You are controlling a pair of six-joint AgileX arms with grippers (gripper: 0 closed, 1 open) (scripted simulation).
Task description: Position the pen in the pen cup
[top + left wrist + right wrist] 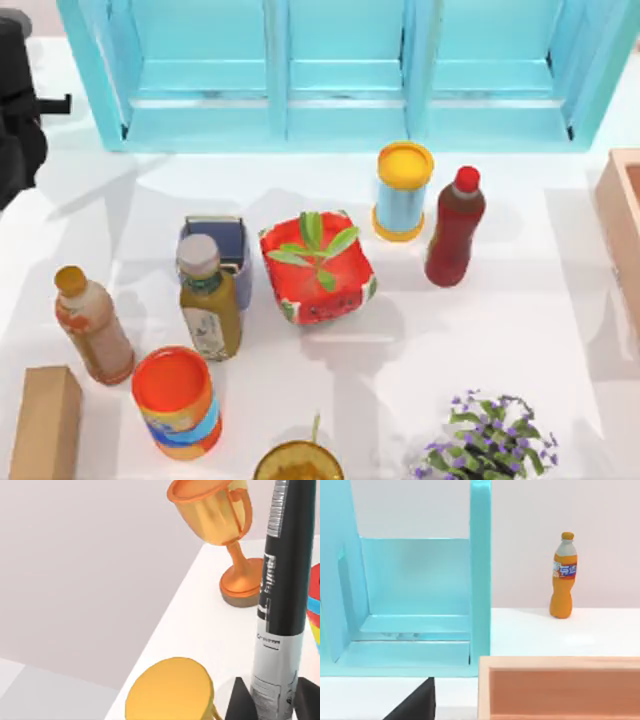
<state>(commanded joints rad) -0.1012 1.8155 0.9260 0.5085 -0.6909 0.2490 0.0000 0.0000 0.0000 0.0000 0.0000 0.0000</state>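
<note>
1. The pen (pixel 285 580) is in your left gripper (pixel 272 702). The two dark fingers (pixel 239 702) sit tight against either side of its silver-white end, so I judge them to be pinching it.
2. The pen's long axis runs straight out from between the jaws. It points away from the wrist, past an orange trophy (pixel 235 535) near the table edge.
3. I take the pen cup (pixel 218 250) to be the square blue-grey open container on the table's left half. It stands just behind an olive-green bottle (pixel 208 300). The left arm is the nearer one. The cup's mouth faces up, so in my judgement the pen must arrive upright above it.
4. The right gripper (pixel 415 705) is idle near a wooden box (pixel 560 690) and the cyan shelf (pixel 415 595). I cannot tell its state.
5. The pen carries white print and a barcode-like strip, neither readable. An orange soda bottle (pixel 563 577) has a blue label, also illegible.
</note>
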